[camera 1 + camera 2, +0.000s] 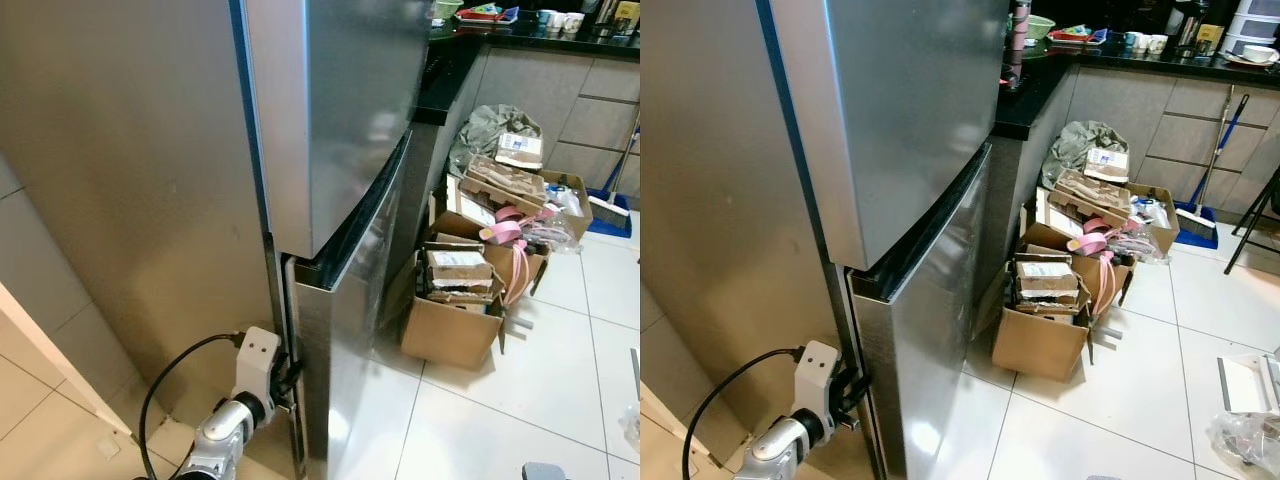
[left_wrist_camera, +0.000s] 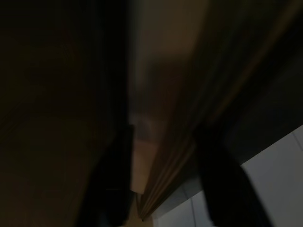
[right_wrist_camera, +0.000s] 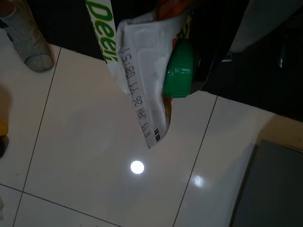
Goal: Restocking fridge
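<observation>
A steel fridge with two doors stands before me, its upper door [image 1: 340,100] and lower door [image 1: 350,300] both nearly closed. My left gripper [image 1: 285,385] is low down at the lower door's left edge. In the dark left wrist view its two black fingers [image 2: 113,189] stand open on either side of the door edge [image 2: 165,170]. My right gripper [image 3: 189,23] is shut on a white carton [image 3: 142,80] with green lettering and a green cap [image 3: 180,68], hanging over the white tile floor.
Open cardboard boxes [image 1: 455,300] full of clutter sit on the tiles right of the fridge, below a black counter [image 1: 520,35]. A blue dustpan and broom [image 1: 610,205] lean further right. A person's socked foot [image 3: 28,42] stands near the carton. A black cable [image 1: 170,375] loops off my left arm.
</observation>
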Tool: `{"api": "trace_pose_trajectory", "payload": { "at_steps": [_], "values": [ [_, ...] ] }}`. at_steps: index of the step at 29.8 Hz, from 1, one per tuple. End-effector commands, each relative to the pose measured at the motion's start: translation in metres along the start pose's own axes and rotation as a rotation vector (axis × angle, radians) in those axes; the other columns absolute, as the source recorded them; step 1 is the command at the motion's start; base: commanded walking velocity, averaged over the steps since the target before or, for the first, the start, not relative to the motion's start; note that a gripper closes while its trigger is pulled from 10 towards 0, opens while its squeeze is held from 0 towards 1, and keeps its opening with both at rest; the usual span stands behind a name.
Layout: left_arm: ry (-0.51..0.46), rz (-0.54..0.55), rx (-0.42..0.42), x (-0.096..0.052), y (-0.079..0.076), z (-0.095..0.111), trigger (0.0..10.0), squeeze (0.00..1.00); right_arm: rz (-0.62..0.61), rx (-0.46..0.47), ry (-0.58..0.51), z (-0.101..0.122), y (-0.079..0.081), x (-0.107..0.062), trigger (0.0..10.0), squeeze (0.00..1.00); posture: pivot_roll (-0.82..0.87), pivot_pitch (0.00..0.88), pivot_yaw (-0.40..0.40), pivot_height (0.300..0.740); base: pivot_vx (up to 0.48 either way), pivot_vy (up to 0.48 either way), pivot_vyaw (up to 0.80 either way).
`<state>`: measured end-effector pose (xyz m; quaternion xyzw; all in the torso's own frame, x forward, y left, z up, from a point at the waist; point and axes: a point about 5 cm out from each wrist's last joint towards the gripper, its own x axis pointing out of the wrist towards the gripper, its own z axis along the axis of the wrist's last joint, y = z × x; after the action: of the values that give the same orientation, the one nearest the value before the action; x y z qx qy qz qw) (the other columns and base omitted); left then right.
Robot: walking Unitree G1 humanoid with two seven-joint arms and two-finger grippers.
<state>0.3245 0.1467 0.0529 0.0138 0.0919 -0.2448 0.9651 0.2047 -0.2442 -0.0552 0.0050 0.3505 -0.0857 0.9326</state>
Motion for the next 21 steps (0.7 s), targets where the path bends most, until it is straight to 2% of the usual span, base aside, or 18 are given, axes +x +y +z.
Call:
{"api": "trace_pose_trajectory", "payload": {
  "at_steps": [1,3,6,7,8,10,11,12,13,15,17,20,21],
  "values": [
    [0.013,-0.076,-0.016,0.008,-0.012,0.002,10.0,1.00,-0.017,0.006,0.017,-0.006,-0.005,-0.002,10.0,0.00,-0.14,0.143,-0.007,0.740,0.000,0.000,0.00],
    [0.053,-0.182,-0.060,0.009,-0.023,-0.003,10.0,1.00,-0.016,0.006,0.019,-0.006,-0.005,-0.002,10.0,0.00,-0.13,0.143,-0.010,0.740,0.000,0.000,0.00],
    [0.104,-0.572,-0.235,0.005,-0.057,-0.006,10.0,1.00,-0.014,0.006,0.020,-0.006,-0.005,-0.002,10.0,0.00,-0.13,0.143,-0.011,0.740,0.000,0.000,0.00],
    [0.111,-0.686,-0.272,0.001,-0.066,-0.004,10.0,0.93,-0.014,0.006,0.020,-0.006,-0.005,-0.002,10.0,0.00,-0.13,0.143,-0.009,0.740,0.000,0.000,0.00],
    [0.115,-0.767,-0.302,-0.001,-0.072,-0.002,10.0,0.69,-0.013,0.006,0.020,-0.006,-0.005,-0.002,10.0,0.00,-0.13,0.143,-0.009,0.740,0.000,0.000,0.00],
    [0.117,-0.807,-0.317,-0.003,-0.075,-0.001,10.0,0.69,-0.013,0.006,0.020,-0.006,-0.005,-0.002,10.0,0.00,-0.13,0.143,-0.009,0.740,0.000,0.000,0.00],
    [0.116,-0.854,-0.340,-0.004,-0.080,0.002,10.0,0.11,-0.013,0.007,0.020,-0.006,-0.005,-0.002,10.0,0.00,-0.13,0.143,-0.009,0.740,0.000,0.000,0.00],
    [0.118,-0.912,-0.373,-0.007,-0.085,0.005,10.0,0.00,-0.012,0.008,0.019,-0.006,-0.004,-0.002,10.0,0.00,-0.13,0.143,-0.009,0.740,0.000,0.000,0.00],
    [0.118,-0.912,-0.373,-0.007,-0.085,0.005,10.0,0.00,-0.012,0.008,0.019,-0.006,-0.004,-0.002,10.0,0.00,-0.13,0.143,-0.009,0.740,0.000,0.000,0.00],
    [0.130,-0.981,-0.400,-0.010,-0.090,0.007,10.0,0.00,-0.012,0.009,0.019,-0.006,-0.004,-0.002,10.0,0.00,-0.13,0.144,-0.006,0.740,0.000,0.000,0.00],
    [0.140,-0.987,-0.391,-0.011,-0.090,0.006,10.0,0.00,-0.012,0.010,0.018,-0.006,-0.004,-0.002,10.0,0.00,-0.13,0.144,-0.006,0.740,0.000,0.000,0.00],
    [0.157,-0.955,-0.365,-0.013,-0.086,0.001,10.0,0.00,-0.011,0.010,0.019,-0.006,-0.003,-0.002,10.0,0.00,-0.13,0.142,-0.003,0.740,0.000,0.000,0.00],
    [0.173,-0.861,-0.336,-0.015,-0.077,-0.004,10.0,0.00,-0.006,-0.003,0.018,-0.005,-0.003,-0.002,10.0,0.00,-0.13,0.142,-0.002,0.740,0.000,0.000,0.00]
  ]
}}
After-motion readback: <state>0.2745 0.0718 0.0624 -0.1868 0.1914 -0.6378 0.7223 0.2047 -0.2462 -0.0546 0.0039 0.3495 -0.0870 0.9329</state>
